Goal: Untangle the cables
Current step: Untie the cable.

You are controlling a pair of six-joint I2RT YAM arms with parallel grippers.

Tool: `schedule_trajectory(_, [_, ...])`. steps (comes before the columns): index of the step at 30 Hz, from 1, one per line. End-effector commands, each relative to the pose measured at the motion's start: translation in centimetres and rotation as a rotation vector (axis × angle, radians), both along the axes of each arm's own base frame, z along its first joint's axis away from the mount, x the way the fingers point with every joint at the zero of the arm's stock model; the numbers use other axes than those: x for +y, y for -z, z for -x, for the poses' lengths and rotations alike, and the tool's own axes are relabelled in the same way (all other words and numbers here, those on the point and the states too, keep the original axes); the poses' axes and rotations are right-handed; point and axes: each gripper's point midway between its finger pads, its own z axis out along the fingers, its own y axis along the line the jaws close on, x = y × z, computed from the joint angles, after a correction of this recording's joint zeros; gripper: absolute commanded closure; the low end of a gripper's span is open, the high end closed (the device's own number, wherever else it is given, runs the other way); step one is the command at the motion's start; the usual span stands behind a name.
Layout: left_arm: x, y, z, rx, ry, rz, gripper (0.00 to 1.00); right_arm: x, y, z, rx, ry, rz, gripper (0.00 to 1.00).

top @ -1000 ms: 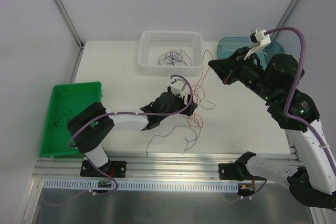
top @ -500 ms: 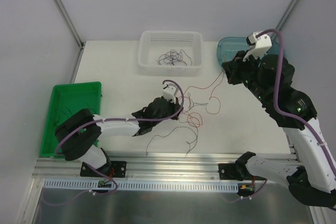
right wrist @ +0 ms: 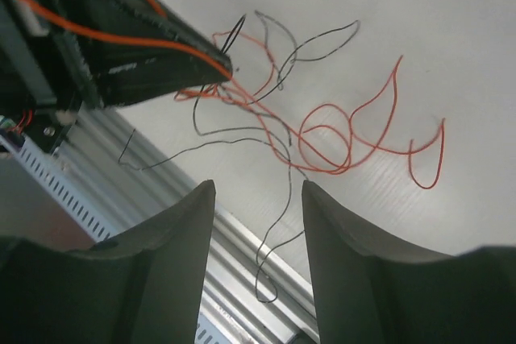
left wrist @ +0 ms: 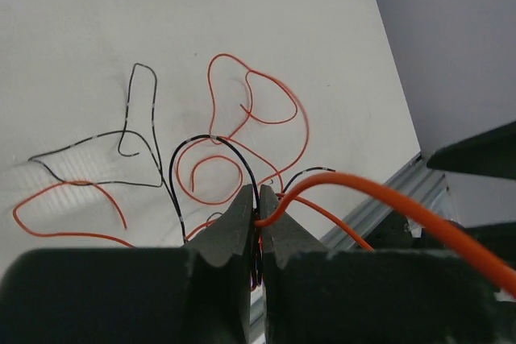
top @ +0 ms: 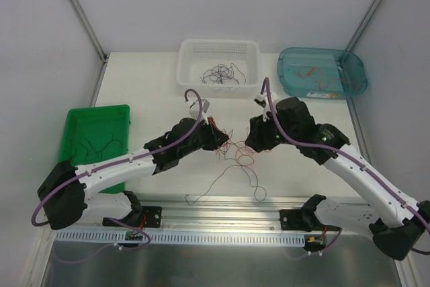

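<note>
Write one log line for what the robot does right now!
left gripper: shut on thin orange and black cables | right gripper: open, empty

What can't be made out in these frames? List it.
- Left gripper: how many cables it pinches; left wrist view, shut fingers cover them.
- Right gripper: how near the strands its open jaws are; top view hides the fingertips under the arm.
- Tangle crossings: top view, strands too thin.
- Green tray contents: top view, too small to count.
</note>
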Motion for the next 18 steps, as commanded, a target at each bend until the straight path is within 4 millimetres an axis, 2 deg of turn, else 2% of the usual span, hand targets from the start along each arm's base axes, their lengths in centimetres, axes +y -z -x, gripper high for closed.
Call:
schedule_trajectory(1, [0.7, -0.6, 1.0, 0.088, -0.017, 0.070, 1.00, 2.7, -3.8, 2.1, -0.094, -0.159, -0.225, 0.49])
schedule_trajectory(2, [0.8, -0.8, 1.0, 0.093, -0.019, 0.081, 1.00, 2.9, -2.3, 2.8, -0.066, -0.185, -0.228, 0.49])
schedule_trajectory(4, [0.8, -0.9, 1.5, 0.117, -0.008, 0.102, 1.00, 3.5, -2.5, 2.8, -0.100, -0.211, -0.273, 0.48])
schedule_trajectory(5, [0.8, -1.0, 1.5, 0.123, -0.006, 0.111, 1.00, 3.6, -1.0, 3.0, -0.080, -0.223, -0.266, 0.48])
schedule_trajectory(8, [1.1, -0.9, 1.8, 0.155, -0.017, 0.129, 1.00, 4.8, 0.1, 3.4, -0.048, -0.277, -0.295, 0.48])
schedule_trajectory(11, [1.4, -1.1, 1.9, 0.169, -0.023, 0.139, 1.00, 5.3, 1.0, 2.8, -0.066, -0.275, -0.298, 0.48])
schedule_trajectory(14, [1.6, -1.5, 2.1, 0.172, -0.023, 0.152, 1.00, 5.3, 3.0, 2.2, -0.064, -0.267, -0.262, 0.48])
schedule_trajectory(18, [1.6, -2.0, 2.2, 0.174, -0.020, 0.168, 1.00, 6.1, 4.1, 1.8, -0.059, -0.288, -0.267, 0.48])
